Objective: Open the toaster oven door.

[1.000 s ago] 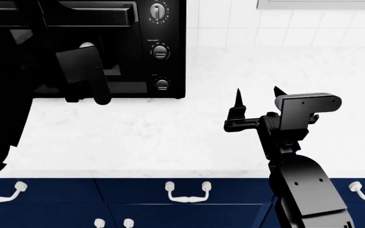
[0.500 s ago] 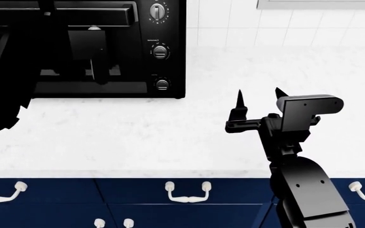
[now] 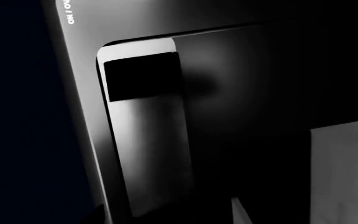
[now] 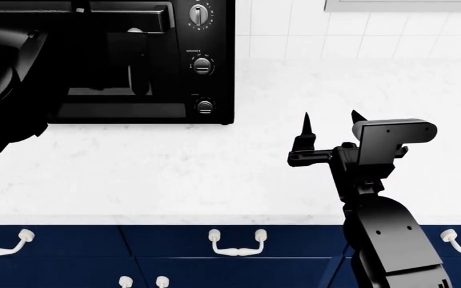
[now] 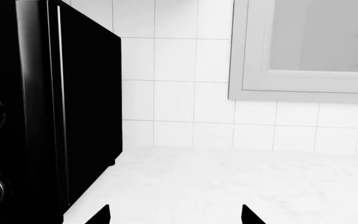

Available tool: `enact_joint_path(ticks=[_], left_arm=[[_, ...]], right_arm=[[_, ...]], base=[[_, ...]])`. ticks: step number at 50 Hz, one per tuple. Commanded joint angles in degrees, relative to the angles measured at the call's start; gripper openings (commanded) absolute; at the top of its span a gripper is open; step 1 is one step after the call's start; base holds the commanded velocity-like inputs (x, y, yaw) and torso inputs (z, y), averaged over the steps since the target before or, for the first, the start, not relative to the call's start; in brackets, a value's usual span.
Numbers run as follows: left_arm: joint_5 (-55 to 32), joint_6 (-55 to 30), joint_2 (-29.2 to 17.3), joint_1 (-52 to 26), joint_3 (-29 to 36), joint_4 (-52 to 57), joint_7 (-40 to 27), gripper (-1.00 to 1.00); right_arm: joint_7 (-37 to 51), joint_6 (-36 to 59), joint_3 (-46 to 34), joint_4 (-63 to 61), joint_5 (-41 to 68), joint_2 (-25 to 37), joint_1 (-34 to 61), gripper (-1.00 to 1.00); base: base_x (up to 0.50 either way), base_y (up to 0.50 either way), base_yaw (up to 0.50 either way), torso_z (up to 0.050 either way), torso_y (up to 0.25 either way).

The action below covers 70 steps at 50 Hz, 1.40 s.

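1. The toaster oven stands at the 11 o'clock corner of the head view, on the white table, its front edge meeting the table in a straight line.
2. The toaster oven door fills the front to the 9 o'clock side of the knob panel; its bar handle runs along the door's top edge.
3. The left arm reaches in from 9 o'clock and overlaps the door; black on black, the left end effector appears to lie against the door just under the handle, and I cannot tell how wide it is spread or whether it grips anything.
4. The left wrist view is pressed close to a dark glossy surface with a pale rounded edge; nothing more is readable there.
5. The right end effector hovers over bare table at 3 o'clock of the oven, well apart from it, fingers spread and holding nothing.
6. In the right wrist view the oven's side wall rises at 9 o'clock, with open table running to the tiled wall and a grey window frame at 1 o'clock.
7. Navy drawers with white handles line the table's near edge.
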Motion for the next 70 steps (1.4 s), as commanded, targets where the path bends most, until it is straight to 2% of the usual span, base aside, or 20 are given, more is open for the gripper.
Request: enact_joint_path(ticks=[1, 5, 6, 14, 22, 33, 43, 70], left_arm=[[0.2, 4.9, 4.4, -1.9, 1.2, -9.8, -2.7, 1.00], [0.3, 5.8, 5.0, -2.1, 1.5, -11.4, -3.2, 1.00], [0.4, 6.2, 4.9, -2.1, 1.6, -11.4, -3.5, -1.00], [0.9, 6.4, 2.8, -0.6, 1.8, -8.0, -3.8, -1.00], [0.7, 4.9, -2.0, 3.1, 1.6, 1.6, -2.3, -1.00], [-1.5, -1.6, -11.9, 9.0, -1.1, 21.8, 1.4, -1.00], [-3.4, -7.1, -18.2, 13.8, -3.2, 35.5, 2.9, -1.00], [-5.7, -21.8, -30.4, 23.9, -5.0, 61.2, 6.2, -1.00]], right_arm=[[0.2, -0.5, 0.0, 1.0, 0.2, 0.3, 0.3, 1.00], [0.3, -0.5, 0.0, 1.1, 0.3, 0.4, 0.4, 1.00], [0.3, -0.6, 0.0, 1.2, 0.3, 0.4, 0.3, 1.00], [0.4, -1.5, -0.1, 1.8, 0.4, 0.4, -0.2, 1.00], [0.6, -1.7, 0.1, 1.6, 0.8, 0.5, -0.4, 1.00], [1.0, -1.0, 0.1, 0.3, 1.3, 0.9, -0.6, 1.00], [1.2, -0.4, -0.2, -0.5, 1.6, 1.1, -0.4, 1.00], [1.6, -0.2, -0.6, -2.2, 2.6, 1.6, -0.7, 1.00]], base=[[0.00, 0.00, 0.00, 0.000, 0.000], [0.00, 0.00, 0.00, 0.000, 0.000], [0.00, 0.00, 0.00, 0.000, 0.000], [0.00, 0.00, 0.00, 0.000, 0.000], [0.00, 0.00, 0.00, 0.000, 0.000], [0.00, 0.00, 0.00, 0.000, 0.000], [0.00, 0.00, 0.00, 0.000, 0.000], [0.00, 0.00, 0.00, 0.000, 0.000]])
